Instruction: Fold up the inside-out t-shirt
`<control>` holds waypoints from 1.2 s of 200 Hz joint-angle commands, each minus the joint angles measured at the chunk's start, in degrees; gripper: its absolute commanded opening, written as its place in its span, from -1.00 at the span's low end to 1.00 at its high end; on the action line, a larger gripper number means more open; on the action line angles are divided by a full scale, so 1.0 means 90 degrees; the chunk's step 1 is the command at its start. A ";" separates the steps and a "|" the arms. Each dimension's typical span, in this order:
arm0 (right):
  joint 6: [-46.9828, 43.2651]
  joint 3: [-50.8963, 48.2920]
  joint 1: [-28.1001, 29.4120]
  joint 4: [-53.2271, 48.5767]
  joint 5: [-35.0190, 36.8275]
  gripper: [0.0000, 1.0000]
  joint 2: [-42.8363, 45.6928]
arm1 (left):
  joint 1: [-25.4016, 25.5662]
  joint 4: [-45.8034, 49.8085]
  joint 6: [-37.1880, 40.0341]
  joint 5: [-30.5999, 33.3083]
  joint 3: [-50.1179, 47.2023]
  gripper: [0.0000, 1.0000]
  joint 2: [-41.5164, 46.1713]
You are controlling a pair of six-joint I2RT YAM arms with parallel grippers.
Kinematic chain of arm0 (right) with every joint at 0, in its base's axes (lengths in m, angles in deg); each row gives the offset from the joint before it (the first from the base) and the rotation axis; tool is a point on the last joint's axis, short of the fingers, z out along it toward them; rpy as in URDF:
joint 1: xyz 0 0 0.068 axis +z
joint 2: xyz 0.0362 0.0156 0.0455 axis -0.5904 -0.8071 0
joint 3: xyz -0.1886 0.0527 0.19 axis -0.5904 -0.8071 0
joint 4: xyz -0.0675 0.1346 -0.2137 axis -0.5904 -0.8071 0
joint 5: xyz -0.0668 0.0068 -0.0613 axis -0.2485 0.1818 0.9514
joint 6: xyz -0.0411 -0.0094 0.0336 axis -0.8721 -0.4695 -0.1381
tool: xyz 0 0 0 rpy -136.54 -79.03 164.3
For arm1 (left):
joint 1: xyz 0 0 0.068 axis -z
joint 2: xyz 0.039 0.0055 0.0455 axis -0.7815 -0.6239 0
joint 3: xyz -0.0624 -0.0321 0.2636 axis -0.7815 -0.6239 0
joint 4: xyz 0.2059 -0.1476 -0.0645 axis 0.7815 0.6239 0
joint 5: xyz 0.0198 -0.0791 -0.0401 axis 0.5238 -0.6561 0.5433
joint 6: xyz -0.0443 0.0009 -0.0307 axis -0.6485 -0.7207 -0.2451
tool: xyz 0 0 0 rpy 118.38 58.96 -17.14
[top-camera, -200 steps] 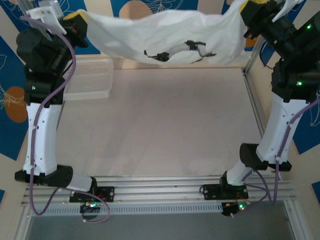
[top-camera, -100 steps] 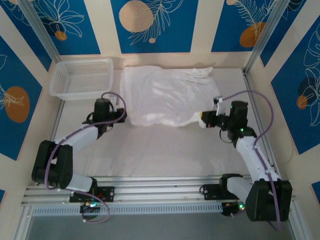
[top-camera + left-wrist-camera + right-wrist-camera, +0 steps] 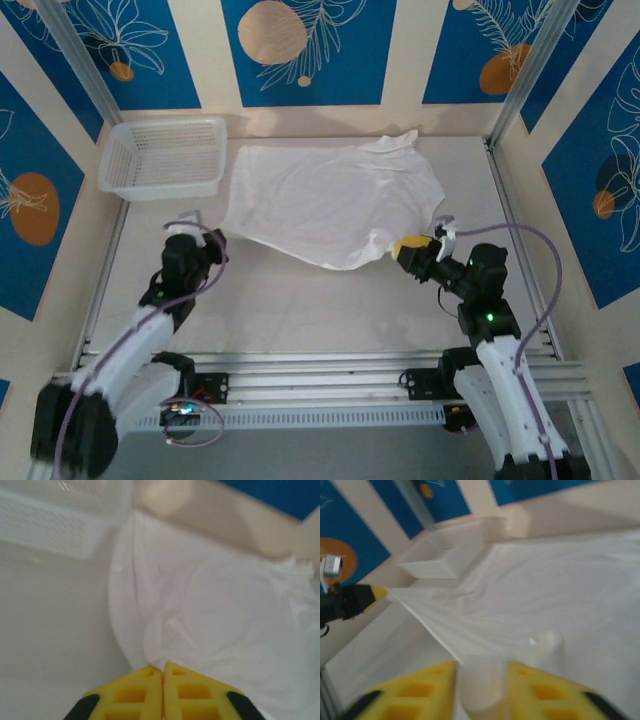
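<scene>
- The t-shirt point(image 3: 330, 195) is plain white and wrinkled. It lies spread over the far half of the table point(image 3: 300, 310), with a rumpled sleeve at its far right corner.
- The left gripper point(image 3: 214, 240) sits at the shirt's near left corner. Its yellow fingers point(image 3: 135, 692) are pressed together on the fabric edge, and the cloth runs out from their tips.
- The right gripper point(image 3: 405, 250) sits at the shirt's near right corner. Its fingers are clamped on a bunched fold of cloth that fills the gap between them.
- The shirt's near edge runs between the two grippers and sags toward the arms in the middle.
- A white mesh basket point(image 3: 160, 125) stands in the far left corner, just beside the shirt's left edge.
- Blue panels with orange circles and white leaf outlines line the walls.
</scene>
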State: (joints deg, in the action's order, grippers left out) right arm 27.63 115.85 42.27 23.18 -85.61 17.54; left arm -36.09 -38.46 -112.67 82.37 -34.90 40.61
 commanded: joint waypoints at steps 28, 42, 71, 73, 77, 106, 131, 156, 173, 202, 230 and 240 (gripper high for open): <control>0.1385 0.0625 0.0007 -0.0694 0.0648 0.16 -0.0009 | 0.0038 0.0163 0.0052 0.0391 -0.0674 0.18 0.2097; 0.1547 0.1434 -0.0288 -0.1923 0.0747 0.13 -0.1387 | 0.0047 -0.0043 0.0204 -0.0276 -0.0339 0.18 0.1649; 0.1372 0.2488 -0.0806 -0.3145 0.1365 0.09 -0.3998 | 0.0931 0.0194 0.1100 -0.1424 0.1070 0.17 -0.0232; 0.1379 0.2490 -0.0838 -0.3101 0.1435 0.08 -0.4087 | 0.1047 0.0217 0.1199 -0.1432 0.1175 0.17 -0.0342; 0.1396 0.2487 -0.0904 -0.2986 0.1563 0.08 -0.4248 | 0.1306 0.0241 0.1376 -0.1438 0.1346 0.17 -0.0573; 0.1429 0.2886 -0.1368 -0.2595 0.2140 0.10 -0.5469 | 0.3379 0.0331 0.2301 -0.0967 0.2485 0.17 -0.2169; 0.1492 0.3455 -0.1657 -0.2423 0.2044 0.14 -0.6748 | 0.4791 0.0542 0.2696 -0.0709 0.3544 0.16 -0.3743; 0.1711 0.4071 -0.1712 -0.2449 0.1990 0.16 -0.7777 | 0.5532 0.1101 0.2595 -0.0373 0.4576 0.18 -0.5096; 0.1746 0.4576 -0.1693 -0.2610 0.1783 0.17 -0.8341 | 0.5622 0.1610 0.2287 -0.0110 0.5120 0.25 -0.5896; 0.1775 0.5126 -0.1605 -0.2706 0.1899 0.15 -0.8879 | 0.5592 0.1918 0.1803 0.0479 0.5402 0.46 -0.6553; 0.1729 0.5570 -0.1580 -0.2932 0.2152 -0.26 -0.9316 | 0.5400 0.2114 0.1369 0.0218 0.5658 0.44 -0.6981; 0.1707 0.5722 -0.1568 -0.3082 0.2245 -0.50 -0.9478 | 0.5297 0.2079 0.1071 0.0053 0.5659 0.34 -0.7101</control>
State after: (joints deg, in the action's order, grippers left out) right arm 42.95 163.81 27.63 -0.52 -67.34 -64.88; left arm 13.44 -21.76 -97.19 83.22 13.36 -21.40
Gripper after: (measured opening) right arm 0.355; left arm 0.714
